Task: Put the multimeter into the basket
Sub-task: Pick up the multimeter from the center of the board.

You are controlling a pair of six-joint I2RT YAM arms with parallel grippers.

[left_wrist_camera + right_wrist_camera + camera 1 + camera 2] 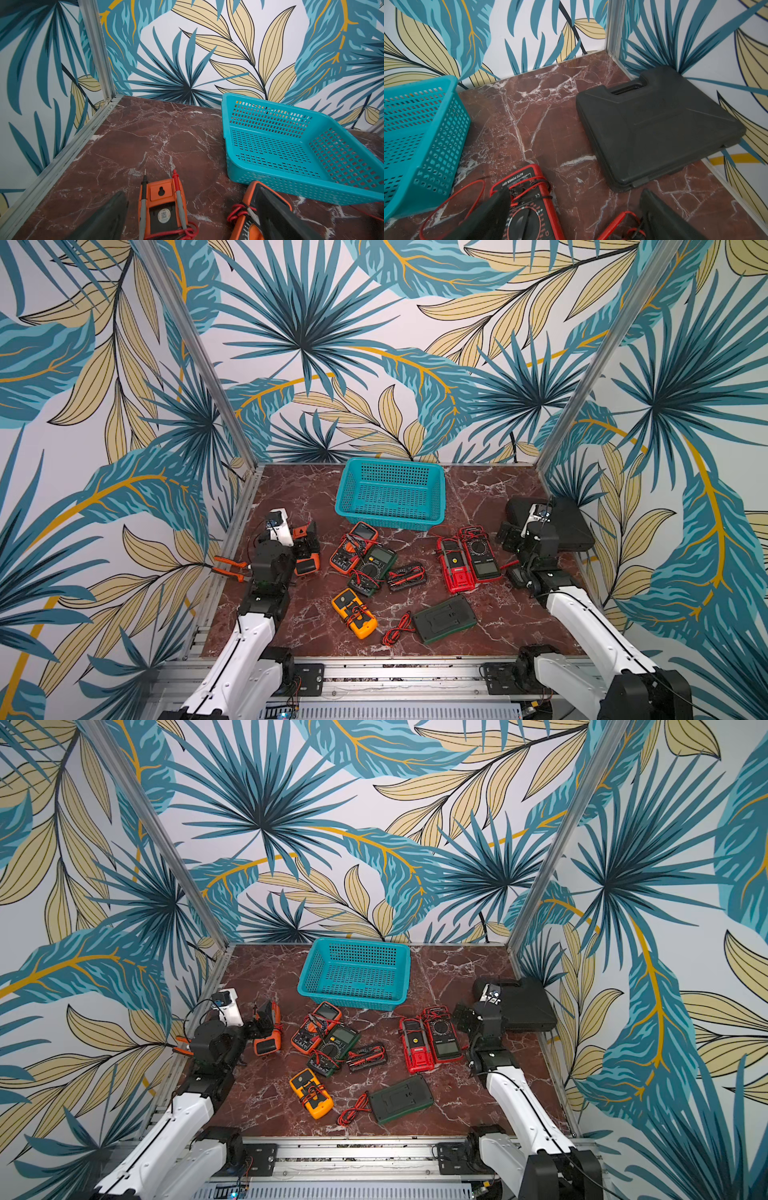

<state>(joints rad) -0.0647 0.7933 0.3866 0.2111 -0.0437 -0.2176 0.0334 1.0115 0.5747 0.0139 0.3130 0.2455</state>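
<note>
**Desk (498, 614) seen from above, with two wrist views.** The basket (388, 519) stands upright at 12 o'clock, close to the back wall. All the multimeters lie on the desk outside it, spread from 9 o'clock through the centre to 3 o'clock, most with red and black leads wound round them.

The left tool (190, 192) is at 9 o'clock with its jaws spread and pinching nothing. In the left wrist view an orange multimeter (163, 209) lies face down between the two fingers. Whether either finger touches it cannot be told.

The right tool (575, 193) is at 3 o'clock, jaws likewise spread and holding nothing. One finger (492, 207) overlaps a red multimeter (523, 223) that lies face up just beside the basket's corner.

In a top view, a green multimeter (372, 568) sits at the centre and a yellow multimeter (354, 613) toward 6 o'clock. A black case (658, 128) lies flat at 2 o'clock against the side wall.
</note>
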